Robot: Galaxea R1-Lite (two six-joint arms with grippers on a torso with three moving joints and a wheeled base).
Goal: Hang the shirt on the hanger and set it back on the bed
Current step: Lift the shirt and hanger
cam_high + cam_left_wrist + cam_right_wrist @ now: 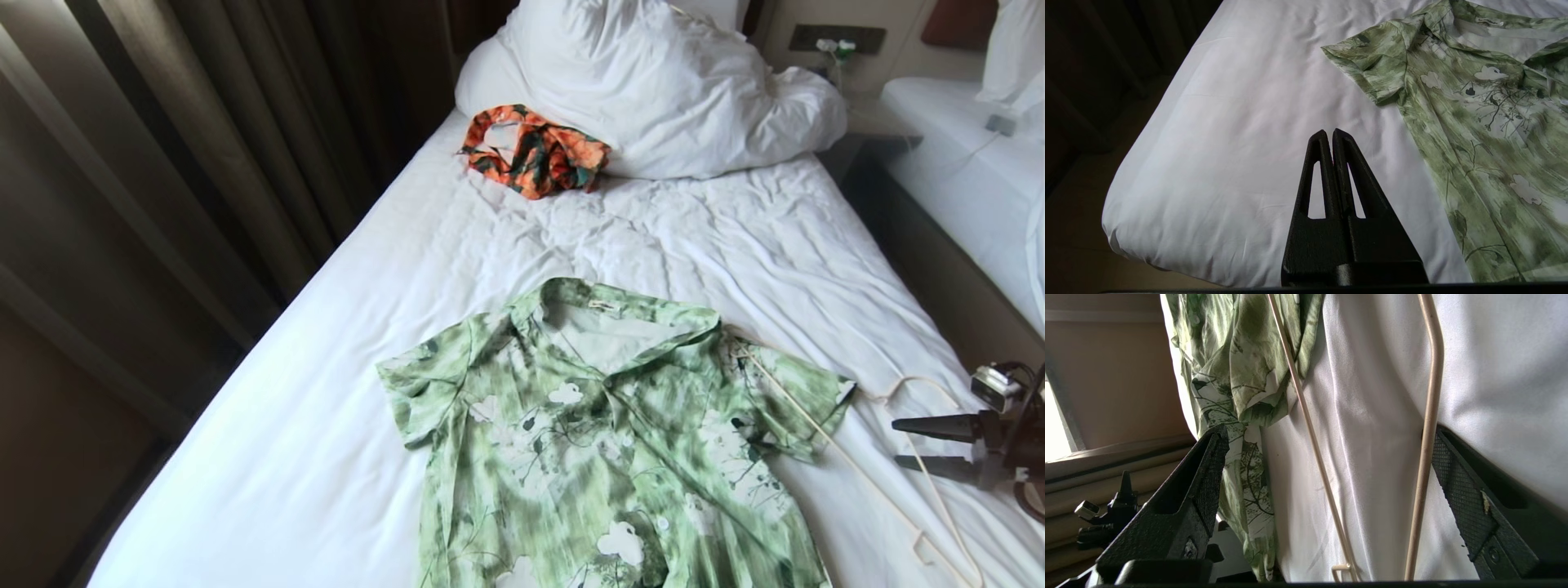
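Observation:
The green flower-print shirt point(604, 441) lies flat and face up on the bed point(286, 408), collar toward the pillow. The cream wire hanger point(856, 467) lies beside it, one end resting on the near sleeve. My right gripper point(896, 443) is open at the bed's right side, low over the hanger. In the right wrist view both hanger point(1427, 457) wires run between the spread fingers of the right gripper point(1327, 430), one wire close against a pad, with the shirt point(1237, 375) sleeve beyond. My left gripper point(1329, 131) is shut over bare sheet, left of the shirt point(1474, 122).
An orange-and-dark-green garment point(535, 151) sits crumpled by the bunched white duvet point(653, 82) at the head of the bed. A second white bed point(963, 180) stands across a narrow gap on the right. Dark curtains point(163, 163) hang along the left side.

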